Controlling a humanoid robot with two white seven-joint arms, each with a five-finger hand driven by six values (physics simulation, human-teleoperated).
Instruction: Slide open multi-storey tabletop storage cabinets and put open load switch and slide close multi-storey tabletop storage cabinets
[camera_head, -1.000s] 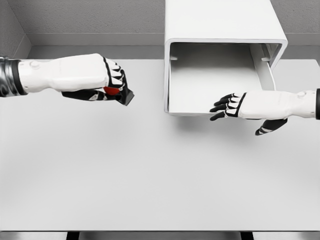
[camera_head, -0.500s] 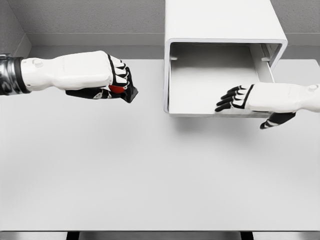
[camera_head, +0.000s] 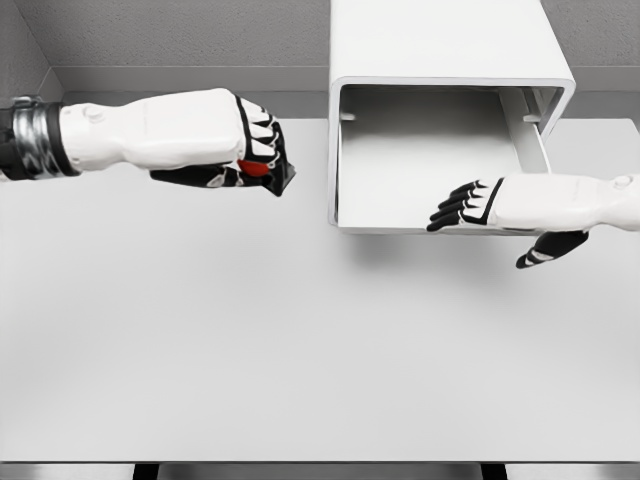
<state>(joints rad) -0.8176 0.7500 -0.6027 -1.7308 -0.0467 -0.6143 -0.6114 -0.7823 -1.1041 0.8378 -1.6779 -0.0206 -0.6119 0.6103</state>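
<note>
The left hand (camera_head: 240, 160) is gripping the load switch (camera_head: 262, 172) above the worktop (camera_head: 300, 350), just left of the open drawer (camera_head: 430, 160), while the right hand (camera_head: 490, 205) is resting spread-fingered at its front edge; next, the switch needs carrying over the rim and releasing inside.

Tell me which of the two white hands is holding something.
The left hand, closed around the red-and-black load switch; the right hand is open, holding nothing.

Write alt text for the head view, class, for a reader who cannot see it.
The robot's left hand grips a black load switch with a red part above a white table, left of an open drawer pulled out of a white cabinet. The right hand, fingers spread, is at the drawer's front right edge.
</note>
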